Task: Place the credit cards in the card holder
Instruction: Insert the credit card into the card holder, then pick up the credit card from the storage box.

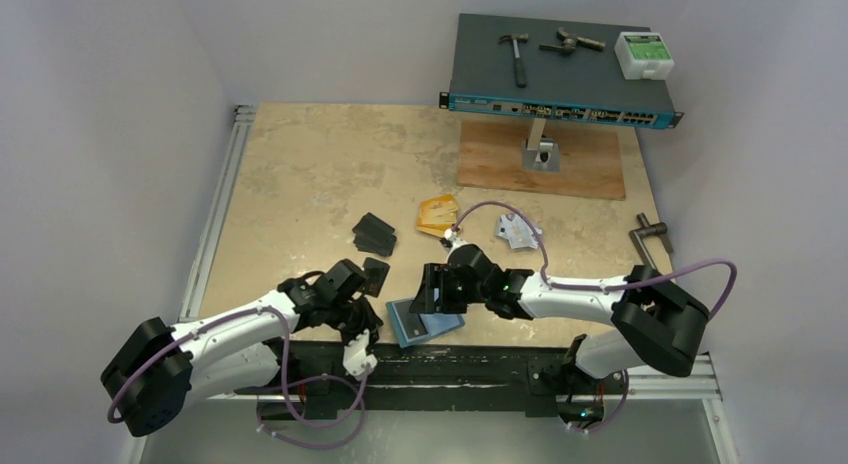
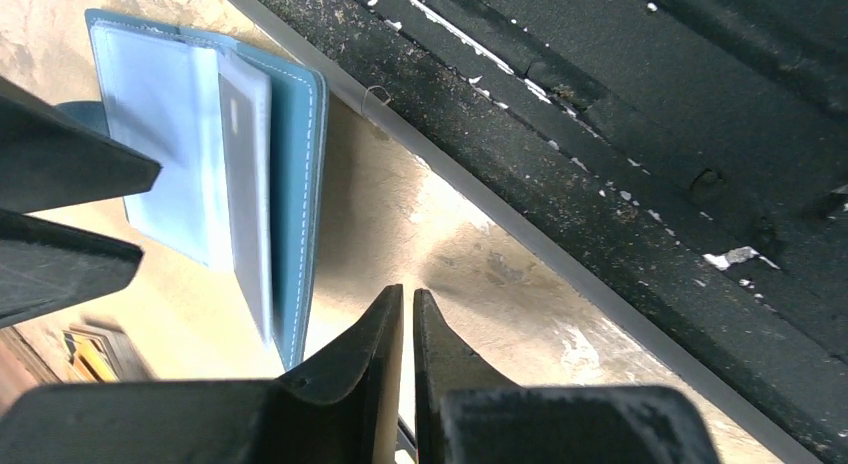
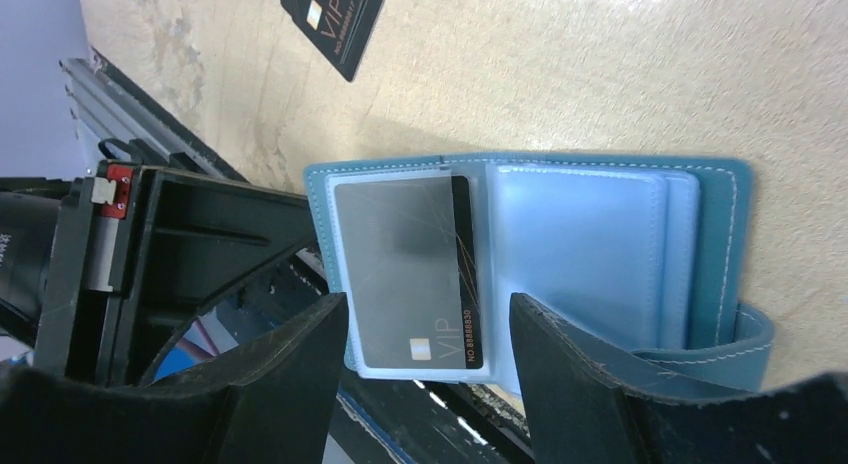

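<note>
The card holder (image 3: 715,244) lay open on the worktop (image 3: 600,74), directly beneath the right gripper (image 3: 425,314), whose jaws were spread wide over a credit card (image 3: 400,254) sitting in its clear pocket. The left gripper (image 2: 408,296), its jaws pressed almost together with nothing visible between them, hung just beside the card holder.

card holder (image 1: 412,330) partly hidden under right end effector (image 1: 428,292), black card (image 3: 335,19) cut by top edge
</note>
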